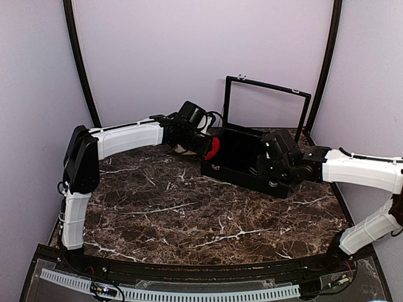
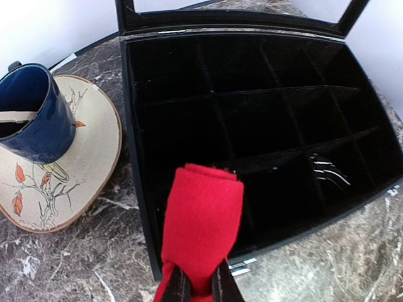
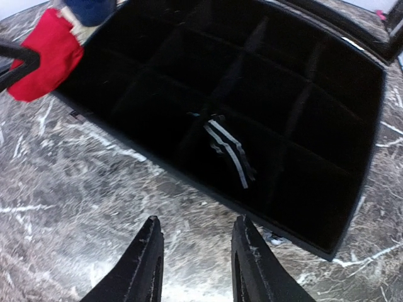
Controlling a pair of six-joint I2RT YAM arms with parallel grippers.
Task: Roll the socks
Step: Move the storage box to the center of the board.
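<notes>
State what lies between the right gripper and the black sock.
In the right wrist view, bare marble table and the near box wall separate the right gripper from the black sock.

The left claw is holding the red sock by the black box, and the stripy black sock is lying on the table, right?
Not quite. The stripy black sock lies inside a compartment of the black box, not on the table; the right wrist view shows it. The left claw does hold the red sock by the box.
</notes>
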